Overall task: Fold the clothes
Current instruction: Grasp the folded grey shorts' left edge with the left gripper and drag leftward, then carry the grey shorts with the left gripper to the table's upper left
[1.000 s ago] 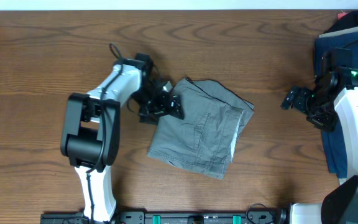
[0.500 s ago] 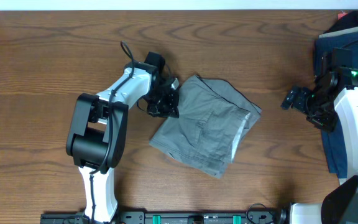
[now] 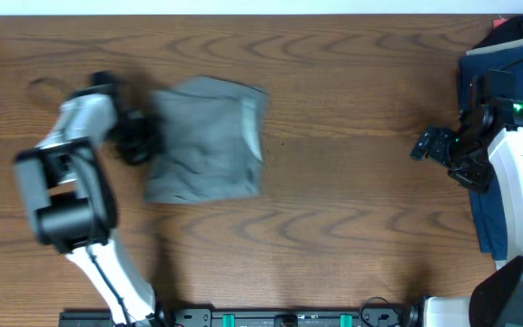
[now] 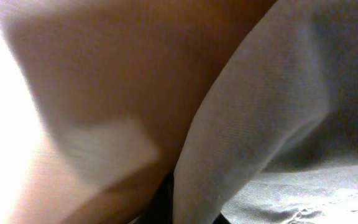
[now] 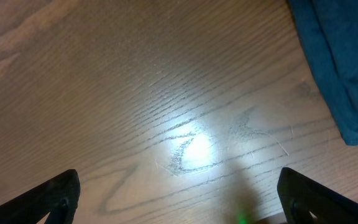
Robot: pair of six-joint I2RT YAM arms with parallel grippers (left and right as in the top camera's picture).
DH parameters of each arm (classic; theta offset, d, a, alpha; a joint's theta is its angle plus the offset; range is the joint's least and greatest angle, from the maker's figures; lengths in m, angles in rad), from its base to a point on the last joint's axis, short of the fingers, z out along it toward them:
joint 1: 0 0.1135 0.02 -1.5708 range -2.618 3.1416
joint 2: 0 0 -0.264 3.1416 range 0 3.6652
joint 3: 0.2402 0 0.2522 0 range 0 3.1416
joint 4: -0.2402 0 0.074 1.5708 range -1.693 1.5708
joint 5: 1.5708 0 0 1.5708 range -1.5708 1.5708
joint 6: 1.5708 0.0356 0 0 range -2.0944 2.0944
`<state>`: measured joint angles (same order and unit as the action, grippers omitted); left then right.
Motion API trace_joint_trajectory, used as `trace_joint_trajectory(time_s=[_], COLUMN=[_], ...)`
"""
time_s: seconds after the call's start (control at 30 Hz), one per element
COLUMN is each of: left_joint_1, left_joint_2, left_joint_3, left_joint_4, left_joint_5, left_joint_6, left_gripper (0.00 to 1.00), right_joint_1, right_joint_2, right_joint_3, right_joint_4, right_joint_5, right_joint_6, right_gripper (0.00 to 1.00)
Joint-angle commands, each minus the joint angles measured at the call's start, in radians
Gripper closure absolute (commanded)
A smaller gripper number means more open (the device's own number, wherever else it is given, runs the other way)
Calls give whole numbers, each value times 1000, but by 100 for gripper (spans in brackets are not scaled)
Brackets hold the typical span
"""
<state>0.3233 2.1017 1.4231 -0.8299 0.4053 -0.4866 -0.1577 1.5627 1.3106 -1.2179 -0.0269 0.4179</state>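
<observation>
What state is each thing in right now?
Shorts: folded into a bundle, lying on the table.
Left gripper: at the shorts' left edge, blurred; jaws hidden by cloth.
Right gripper: jaws open, empty, above the table.
Blue garment: heaped at the table's right edge.

The white and black left robot arm (image 3: 80, 123) has smooth white shells and big round black joints. It looks smeared in the overhead view. The black left tool (image 3: 136, 143) is a dark lump at its end. The white and black right robot arm (image 3: 520, 182) has a small green light (image 3: 517, 109) glowing on it. The black right tool (image 3: 425, 145) looks bumpy. Its two black fingers (image 5: 48, 199) are flat wedges.
</observation>
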Motion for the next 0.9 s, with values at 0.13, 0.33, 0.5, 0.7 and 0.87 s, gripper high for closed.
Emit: trace_joint_trajectory(time_s=[0.13, 0.33, 0.5, 0.7, 0.87], left_joint_1=[418, 645, 695, 633, 558], left_joint_2=[20, 20, 20, 20, 20], left_joint_3=[-14, -15, -18, -19, -19], left_joint_4=[-30, -101, -108, -108, -108], left_joint_5=[-152, -64, 60, 66, 66], left_joint_6=[-122, -258, -290, -293, -303], left_gripper=[89, 88, 62, 35, 6], right_joint_1=[0, 0, 0, 0, 0], right_joint_2=[-5, -5, -5, -5, -5], right_joint_3=[-3, -3, -3, -3, -3], right_joint_4=[-1, -1, -1, -1, -1], right_joint_5=[0, 0, 0, 0, 0], right_joint_6=[15, 15, 15, 15, 15], right_gripper=[1, 1, 1, 1, 1])
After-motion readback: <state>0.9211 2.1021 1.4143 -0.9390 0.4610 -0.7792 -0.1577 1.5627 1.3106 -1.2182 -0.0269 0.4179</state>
